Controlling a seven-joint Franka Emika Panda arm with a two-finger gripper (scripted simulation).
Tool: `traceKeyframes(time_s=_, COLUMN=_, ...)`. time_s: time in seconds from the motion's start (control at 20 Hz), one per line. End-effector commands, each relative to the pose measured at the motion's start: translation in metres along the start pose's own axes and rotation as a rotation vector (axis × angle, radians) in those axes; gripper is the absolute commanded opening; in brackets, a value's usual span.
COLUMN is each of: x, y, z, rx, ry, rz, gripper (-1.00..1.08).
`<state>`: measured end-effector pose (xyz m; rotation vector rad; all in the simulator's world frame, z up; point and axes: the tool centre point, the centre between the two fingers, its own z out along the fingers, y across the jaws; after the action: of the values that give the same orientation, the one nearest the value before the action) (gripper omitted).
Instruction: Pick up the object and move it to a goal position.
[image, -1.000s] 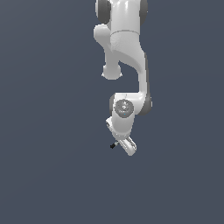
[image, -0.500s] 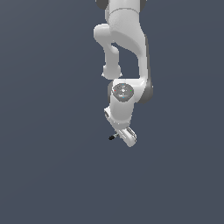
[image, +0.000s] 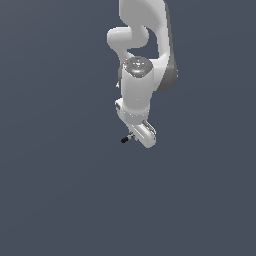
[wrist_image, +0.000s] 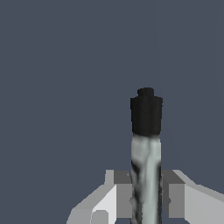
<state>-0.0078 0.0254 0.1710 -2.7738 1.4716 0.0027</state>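
White Panda arm (image: 142, 65) hangs down from the top edge of the exterior view, roughly mid-frame, w/ flat blue-grey backdrop (image: 50, 190) all round it. Gripper (image: 131, 137) sits at the arm's low end, clamped on the rod (image: 126, 139): grey shaft pinched btwn the fingers, black tip (image: 123, 140) poking out toward the exterior view's left, clear of the hand. Wrist view confirms the grip: rod (wrist_image: 146, 175) runs straight out btwn the two grey finger pads (wrist_image: 124, 192), both pads touching the shaft on opposite sides, no gap visible, black tip (wrist_image: 146, 114) well past the fingertips. Room: nothing near the rod tip or under the gripper in either view; wide open grey on both sides & below, only the arm itself above. Can't tell if that grey is a floor or just backdrop, no edge, shadow or surface line shows. Rod isn't touching anything but the fingers.
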Motion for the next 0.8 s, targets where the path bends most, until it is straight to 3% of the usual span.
traceKeyframes(time_s=0.0, x=-0.003, y=0.009, z=-0.026, rx=0.000, ry=0.000, rz=0.000, gripper=-1.00)
traceKeyframes(time_s=0.4, x=-0.009, y=0.034, z=-0.100, rx=0.000, ry=0.001, rz=0.001, gripper=-1.00)
traceKeyframes(time_s=0.75, x=-0.012, y=0.046, z=-0.142, rx=-0.001, ry=0.002, rz=0.000, gripper=-1.00)
